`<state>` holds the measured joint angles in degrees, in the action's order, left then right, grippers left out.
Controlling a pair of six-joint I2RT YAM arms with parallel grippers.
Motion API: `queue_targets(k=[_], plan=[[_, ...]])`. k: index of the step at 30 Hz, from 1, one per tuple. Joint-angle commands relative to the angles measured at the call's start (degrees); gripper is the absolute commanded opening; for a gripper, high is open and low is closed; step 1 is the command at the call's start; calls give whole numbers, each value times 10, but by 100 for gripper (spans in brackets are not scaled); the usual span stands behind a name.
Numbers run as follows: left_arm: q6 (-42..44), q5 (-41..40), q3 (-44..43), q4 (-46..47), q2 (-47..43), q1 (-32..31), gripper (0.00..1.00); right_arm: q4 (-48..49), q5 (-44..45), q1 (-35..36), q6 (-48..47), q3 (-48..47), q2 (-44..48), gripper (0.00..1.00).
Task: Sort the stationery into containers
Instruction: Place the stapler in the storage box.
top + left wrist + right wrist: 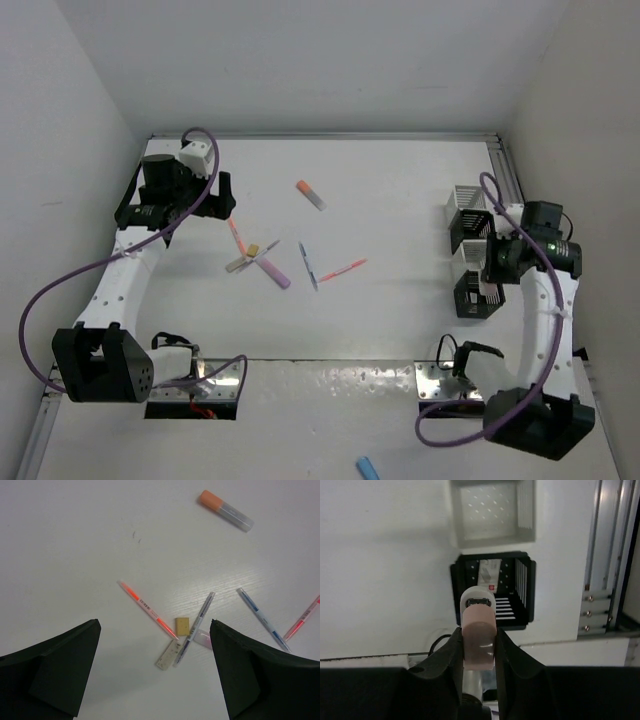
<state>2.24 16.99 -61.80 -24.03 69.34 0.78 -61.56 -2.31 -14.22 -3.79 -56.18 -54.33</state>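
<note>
Black fingers of the right gripper are closed snugly on a stubby white marker with a pink cap, which stands up between them. It hangs over the near edge of a black wire-mesh box. A small pale item with a red mark already lies in that box. Just beyond it sits a silver-white wire-mesh box, both at the right side of the white table.

The left gripper holds nothing, its 2 jaws spread wide above the loose stationery in the middle of the table. Below it lie an orange pen, a small tan eraser block, a grey-blue pen and a pale flat strip, clustered and partly touching. A blue pen and a pink-red pen lie off to one side. A clear marker with an orange cap rests well apart from them.
</note>
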Motion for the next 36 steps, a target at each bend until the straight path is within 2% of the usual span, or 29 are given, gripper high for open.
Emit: queue_targets(k=[1, 2, 6, 19, 24, 28, 29, 32, 35, 36], plan=[[-9, 12, -20, 20, -1, -2, 97, -29, -30, -69, 5, -7, -23, 0], [-11, 10, -17, 21, -1, -2, 98, -43, -39, -104, 12, -14, -31, 0], [-16, 5, -7, 29, -4, -2, 97, -55, -72, -153, 58, -23, -71, 0], [-35, -16, -2, 39, -3, -2, 97, -22, -35, -148, 198, 5, -130, 0], [-47, -20, -5, 45, 3, -2, 97, 12, -24, -140, 228, 9, -137, 0], [-49, -18, -15, 43, 13, -2, 97, -1, -21, -139, 239, -2, -160, 2], [-48, -18, -16, 44, 14, -2, 97, -3, -17, -139, 239, -2, -164, 13], [-47, -20, -15, 44, 14, -2, 98, -15, -21, -143, 241, -4, -172, 29], [-44, -26, -16, 45, 12, -2, 98, -27, -37, -143, 242, -5, -170, 50], [-44, -29, -17, 46, 13, -2, 98, -30, -39, -143, 242, -8, -170, 63]])
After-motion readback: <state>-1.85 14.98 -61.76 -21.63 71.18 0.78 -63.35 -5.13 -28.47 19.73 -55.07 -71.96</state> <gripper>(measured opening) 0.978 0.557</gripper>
